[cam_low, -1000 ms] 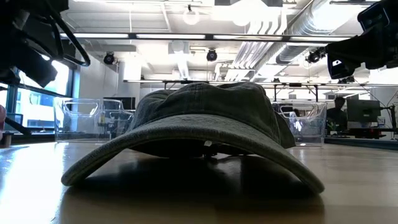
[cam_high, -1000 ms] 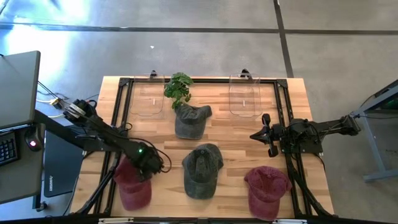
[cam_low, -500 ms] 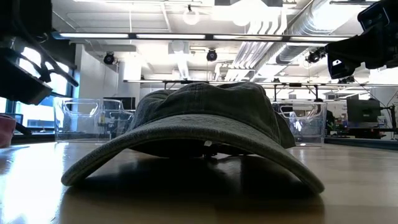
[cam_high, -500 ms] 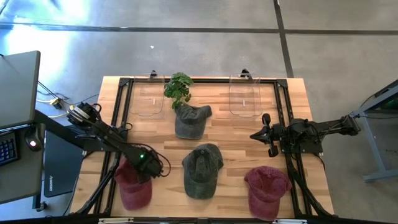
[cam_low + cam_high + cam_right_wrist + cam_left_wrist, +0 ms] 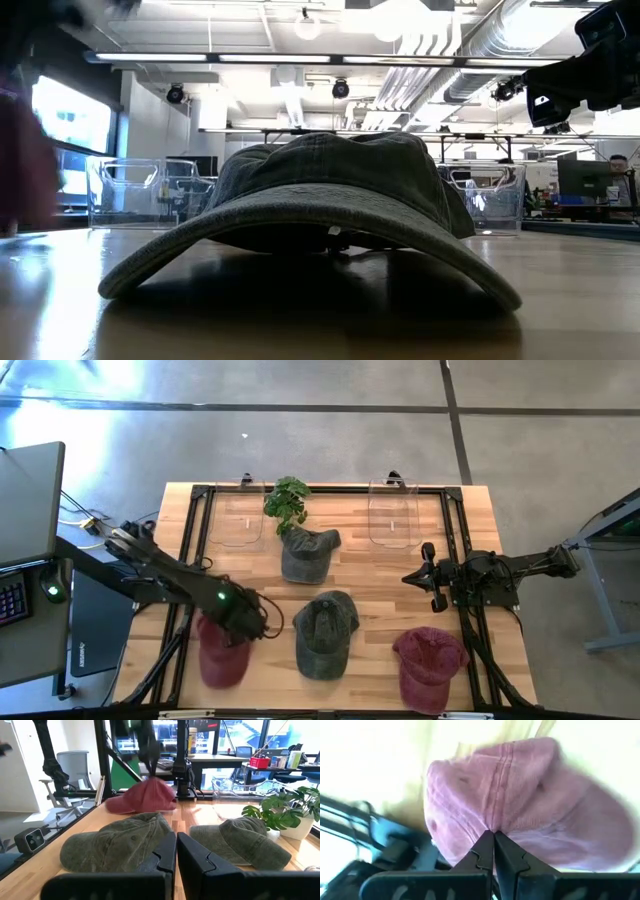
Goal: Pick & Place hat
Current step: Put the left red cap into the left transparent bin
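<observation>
Now the left gripper (image 5: pixel 493 836), jaws clenched on the red hat (image 5: pixel 222 650) at the table's near-left corner, holds it crown-first, bill trailing outward; right gripper (image 5: pixel 432 576), clenched empty, waits well apart.

No text, label, brand, number or sign can be read in any of the views. The caps on the table show plain fabric with no legible logo. In the right wrist view, the bottle (image 5: pixel 192 740) and the small containers on the far desks perhaps carry labels, but they are too small and far off to make out any letters or figures.
</observation>
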